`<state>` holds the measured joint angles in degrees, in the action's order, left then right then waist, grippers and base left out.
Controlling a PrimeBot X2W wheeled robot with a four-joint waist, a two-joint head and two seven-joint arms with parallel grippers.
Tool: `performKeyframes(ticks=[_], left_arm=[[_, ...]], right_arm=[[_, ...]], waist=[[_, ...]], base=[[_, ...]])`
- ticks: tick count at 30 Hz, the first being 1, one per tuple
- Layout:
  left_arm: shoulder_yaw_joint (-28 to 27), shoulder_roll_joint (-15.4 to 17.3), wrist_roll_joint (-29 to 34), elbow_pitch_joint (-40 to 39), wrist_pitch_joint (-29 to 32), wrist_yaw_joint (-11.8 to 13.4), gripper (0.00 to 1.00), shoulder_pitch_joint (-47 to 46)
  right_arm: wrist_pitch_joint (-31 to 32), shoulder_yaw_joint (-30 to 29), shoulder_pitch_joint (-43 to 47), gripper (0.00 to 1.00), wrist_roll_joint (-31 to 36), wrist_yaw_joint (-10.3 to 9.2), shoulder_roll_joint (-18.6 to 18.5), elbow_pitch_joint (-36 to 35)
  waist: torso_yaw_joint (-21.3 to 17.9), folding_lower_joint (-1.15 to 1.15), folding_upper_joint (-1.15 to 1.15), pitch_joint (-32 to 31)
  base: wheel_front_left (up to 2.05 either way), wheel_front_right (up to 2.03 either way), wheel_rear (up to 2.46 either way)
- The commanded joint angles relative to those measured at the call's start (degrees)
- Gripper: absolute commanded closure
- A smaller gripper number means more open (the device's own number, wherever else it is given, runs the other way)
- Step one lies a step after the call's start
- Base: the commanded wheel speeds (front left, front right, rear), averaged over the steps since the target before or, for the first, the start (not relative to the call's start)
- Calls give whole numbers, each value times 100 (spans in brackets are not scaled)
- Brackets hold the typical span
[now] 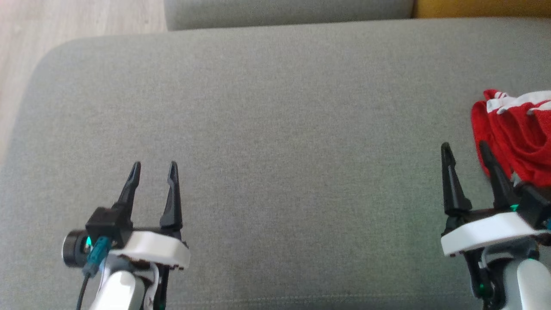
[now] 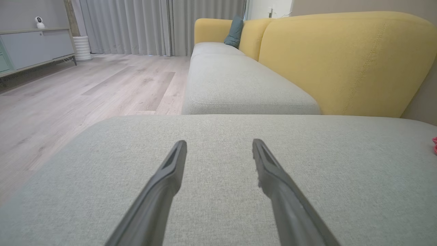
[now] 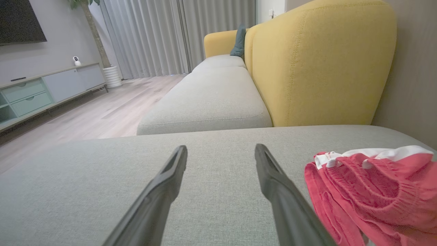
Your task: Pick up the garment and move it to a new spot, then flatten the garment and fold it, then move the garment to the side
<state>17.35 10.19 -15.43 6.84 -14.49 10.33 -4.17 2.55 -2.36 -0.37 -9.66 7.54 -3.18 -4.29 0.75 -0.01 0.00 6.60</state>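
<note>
Cushion [image 1: 275, 129] of grey fabric, red garment [image 1: 518, 137], wood floor [image 2: 85, 89]

L claw [image 2: 219, 142] wide over cushion [image 2: 358, 171]

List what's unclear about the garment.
- Head view: the red garment runs off the right edge; a finger of the right gripper covers its near corner.
- Left wrist view: a pink sliver at the right edge, too small.
- Right wrist view: cut off right and below.

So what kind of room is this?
Probably a living room. There is a long sofa with yellow backs, a dark TV on the wall above a low cabinet, and long curtains.
</note>
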Motion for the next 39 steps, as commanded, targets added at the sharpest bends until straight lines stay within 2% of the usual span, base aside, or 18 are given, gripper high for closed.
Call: performKeyframes(ticks=[1,16,39], left_arm=[[-250,103,-31,-166,-50,-13,0,-117],[-196,236,-103,-120,92,58,0,346],[-88,375,-66,-140,188,158,0,392]], right_arm=[[17,138,-48,0,-1,-5,-12,-240],[217,131,699,0,30,-5,17,-571],[333,141,798,0,22,-5,29,-636]], waist=[[22,1,0,-121],[-62,1,0,-719],[-135,1,0,-800]], base=[[0,0,0],[0,0,0],[0,0,0]])
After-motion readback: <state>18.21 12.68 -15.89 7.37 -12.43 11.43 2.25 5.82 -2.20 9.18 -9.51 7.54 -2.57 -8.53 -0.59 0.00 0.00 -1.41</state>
